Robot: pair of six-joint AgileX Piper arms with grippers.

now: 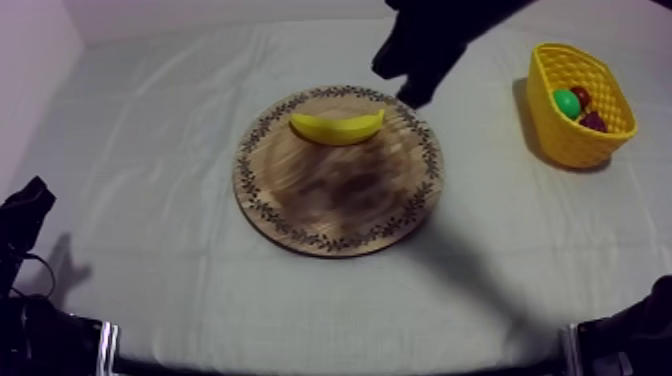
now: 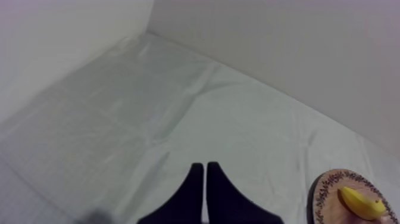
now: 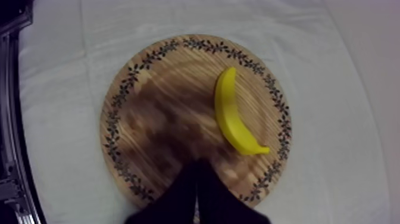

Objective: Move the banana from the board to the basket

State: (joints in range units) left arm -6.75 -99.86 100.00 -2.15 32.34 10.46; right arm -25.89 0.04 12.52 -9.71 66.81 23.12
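right gripper (image 3: pixel 196 165), fingers pressed together on nothing, hangs above the wooden board (image 3: pixel 161 77); the banana (image 3: pixel 230 116) lies there ungrasped, so pickup and the yellow basket (image 1: pixel 560 135) drop are both left.

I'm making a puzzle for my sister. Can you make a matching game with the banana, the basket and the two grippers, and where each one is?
1 banana
2 basket
3 left gripper
4 right gripper

A over bare cloth
B lying on the board
C over the board's edge
D standing right of the board

Pairs: 1-B, 2-D, 3-A, 4-C
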